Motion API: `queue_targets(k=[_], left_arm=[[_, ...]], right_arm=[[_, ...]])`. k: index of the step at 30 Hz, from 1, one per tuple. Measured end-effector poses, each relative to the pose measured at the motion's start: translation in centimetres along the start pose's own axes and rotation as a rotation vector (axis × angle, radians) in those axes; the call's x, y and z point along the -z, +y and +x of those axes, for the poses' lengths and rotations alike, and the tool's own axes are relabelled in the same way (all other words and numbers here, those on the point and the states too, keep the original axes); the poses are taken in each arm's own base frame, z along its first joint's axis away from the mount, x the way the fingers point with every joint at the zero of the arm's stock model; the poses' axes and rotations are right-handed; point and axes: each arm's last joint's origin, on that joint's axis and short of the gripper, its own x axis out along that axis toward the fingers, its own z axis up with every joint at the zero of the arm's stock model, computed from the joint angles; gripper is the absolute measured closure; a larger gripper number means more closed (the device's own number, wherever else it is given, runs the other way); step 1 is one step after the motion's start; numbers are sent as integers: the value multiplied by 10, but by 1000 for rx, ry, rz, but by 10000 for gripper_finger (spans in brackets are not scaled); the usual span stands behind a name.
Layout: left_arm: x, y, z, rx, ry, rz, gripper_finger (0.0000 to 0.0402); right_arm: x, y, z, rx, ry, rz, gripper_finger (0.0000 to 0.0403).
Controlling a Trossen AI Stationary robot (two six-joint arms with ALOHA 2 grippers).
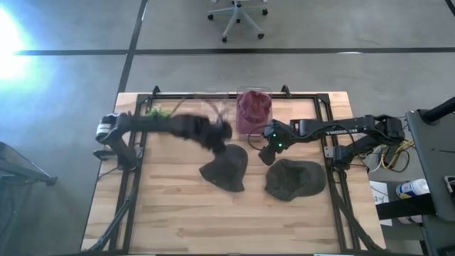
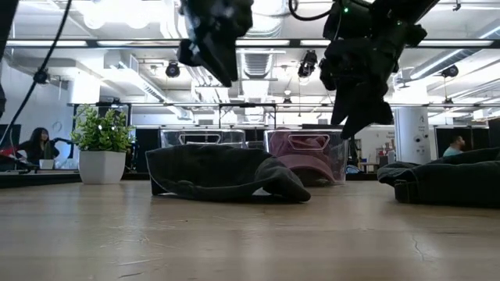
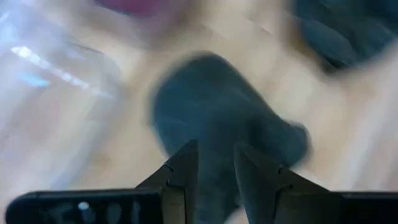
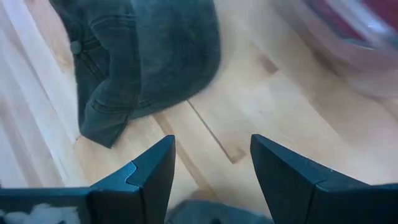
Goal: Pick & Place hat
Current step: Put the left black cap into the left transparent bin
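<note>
A dark grey hat (image 1: pixel 226 168) lies flat on the wooden table near the middle and also shows in the low view (image 2: pixel 223 175). An olive hat (image 1: pixel 293 178) lies to its right. A maroon hat (image 1: pixel 254 110) sits inside a clear bin at the far edge. My left gripper (image 1: pixel 222 132) hovers above the dark grey hat's far side; in its wrist view (image 3: pixel 216 152) the fingers are a little apart over the hat (image 3: pixel 224 124). My right gripper (image 1: pixel 269 151) hangs open between the two hats, above bare wood (image 4: pixel 211 146), clear of the table (image 2: pixel 359 74).
A second clear bin (image 1: pixel 217 107) stands left of the maroon hat's bin (image 2: pixel 305 156). A potted plant (image 2: pixel 101 144) sits at the far left corner. A black frame (image 1: pixel 327 107) runs round the table. Bare wood lies along the near edge (image 1: pixel 213 220).
</note>
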Motion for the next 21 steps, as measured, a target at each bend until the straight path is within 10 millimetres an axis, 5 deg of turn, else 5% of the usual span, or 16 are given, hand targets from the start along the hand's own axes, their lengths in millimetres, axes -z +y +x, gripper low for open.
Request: queue_targets(k=[4,8,16,21], left_arm=[[40,-39,23,83,9,122,305],[70,-56,56,145,-26,82,305],[119,-51,108,93,-37,-75,305],[152,-46,116,-18,62,70,305]], right_arm=[[-1,2,20,-37,41,-7,197],[2,6,39,-41,69,-28,197],[7,16,56,-59,67,-64,197],[8,19,55,-49,50,-71,197]])
